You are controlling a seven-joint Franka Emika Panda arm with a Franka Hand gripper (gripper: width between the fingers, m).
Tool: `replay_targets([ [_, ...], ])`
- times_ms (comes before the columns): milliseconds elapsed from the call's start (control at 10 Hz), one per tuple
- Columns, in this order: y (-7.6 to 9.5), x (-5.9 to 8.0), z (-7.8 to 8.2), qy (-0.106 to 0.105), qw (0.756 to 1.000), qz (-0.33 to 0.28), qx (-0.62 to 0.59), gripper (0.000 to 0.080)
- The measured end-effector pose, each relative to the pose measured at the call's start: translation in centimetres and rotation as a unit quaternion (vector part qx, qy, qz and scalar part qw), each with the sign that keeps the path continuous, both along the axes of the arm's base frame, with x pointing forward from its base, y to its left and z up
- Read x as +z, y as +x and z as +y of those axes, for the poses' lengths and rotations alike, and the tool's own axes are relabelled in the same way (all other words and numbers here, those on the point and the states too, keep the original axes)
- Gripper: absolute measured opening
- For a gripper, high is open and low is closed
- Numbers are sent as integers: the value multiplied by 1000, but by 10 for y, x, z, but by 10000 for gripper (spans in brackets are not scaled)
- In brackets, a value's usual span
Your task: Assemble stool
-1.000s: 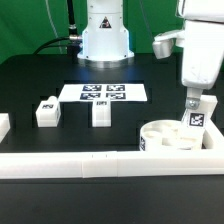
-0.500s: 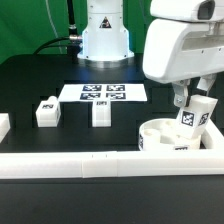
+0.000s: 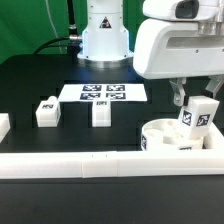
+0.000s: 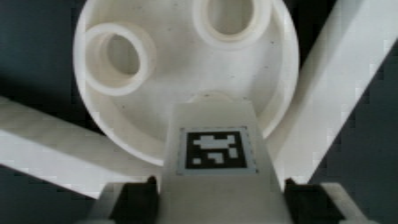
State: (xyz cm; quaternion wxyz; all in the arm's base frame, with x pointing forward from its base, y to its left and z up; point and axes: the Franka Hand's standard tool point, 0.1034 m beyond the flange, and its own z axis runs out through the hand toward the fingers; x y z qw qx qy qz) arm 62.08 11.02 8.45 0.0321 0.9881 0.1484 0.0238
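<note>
The round white seat [image 3: 178, 138] lies at the exterior view's right, against the long white rail, sockets facing up; it fills the wrist view [image 4: 169, 70]. My gripper [image 3: 192, 100] is shut on a white tagged leg [image 3: 199, 117] and holds it tilted at the seat's right side. In the wrist view the leg [image 4: 217, 140] sits between my fingers [image 4: 139, 198] and points toward the seat's sockets [image 4: 116, 60]. Two more tagged legs [image 3: 46, 112] [image 3: 100, 113] stand on the black table at the exterior view's left and middle.
The long white rail [image 3: 90, 163] runs along the table's front edge and turns up at the exterior view's right [image 3: 215, 140]. The marker board [image 3: 103, 93] lies flat behind the legs. The arm's base [image 3: 105, 40] stands at the back.
The arm has swung toward the exterior view's left and tilted, so its white body now covers more of the view. The held leg has turned about its length. The loose legs have not moved.
</note>
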Motion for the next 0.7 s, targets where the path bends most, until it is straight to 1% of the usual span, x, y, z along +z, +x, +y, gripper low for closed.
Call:
replay_targets([
  [100,0,0,1,2,1000,-1,-20,335],
  [400,-2,-1,4,23,989,-1,-144,335],
  [500,-2,-1,5,36,976,-5,-215,335],
  [700,-2,-1,6,52,947,-12,-315,335],
])
